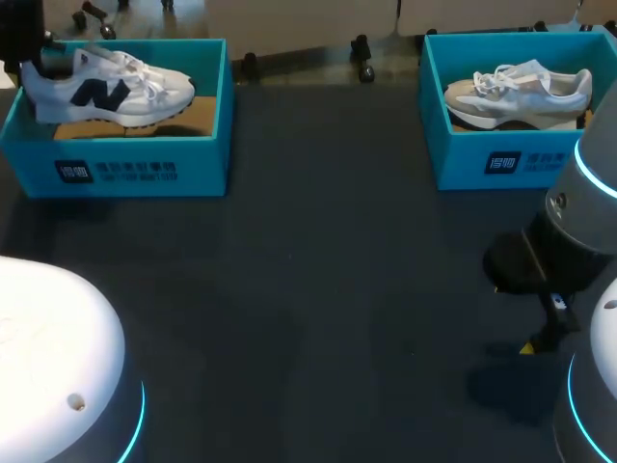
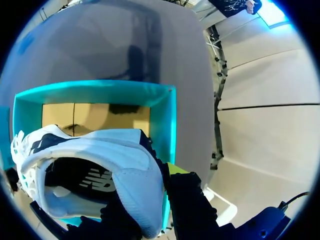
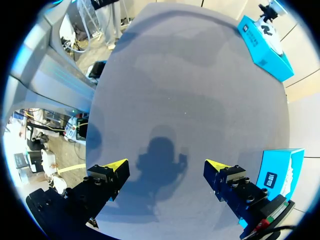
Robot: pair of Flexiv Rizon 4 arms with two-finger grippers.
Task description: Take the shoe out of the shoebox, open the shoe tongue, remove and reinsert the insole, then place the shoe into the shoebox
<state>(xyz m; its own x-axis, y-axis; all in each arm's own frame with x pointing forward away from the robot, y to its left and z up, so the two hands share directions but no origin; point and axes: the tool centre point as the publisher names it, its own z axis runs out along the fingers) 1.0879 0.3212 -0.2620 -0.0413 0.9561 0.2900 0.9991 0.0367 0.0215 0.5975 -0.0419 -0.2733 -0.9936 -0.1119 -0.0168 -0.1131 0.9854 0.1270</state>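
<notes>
White shoe [image 2: 95, 150] — heel apparently in left tool [image 2: 150, 200]

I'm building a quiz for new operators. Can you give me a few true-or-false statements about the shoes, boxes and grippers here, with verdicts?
1. The left gripper is shut on the heel of the navy-logo shoe. True.
2. The right gripper holds the grey shoe. False: it is open above the bare table.
3. The left shoebox and the right shoebox are both teal. True.
4. The right shoebox is empty. False: the grey shoe lies in it.
</notes>
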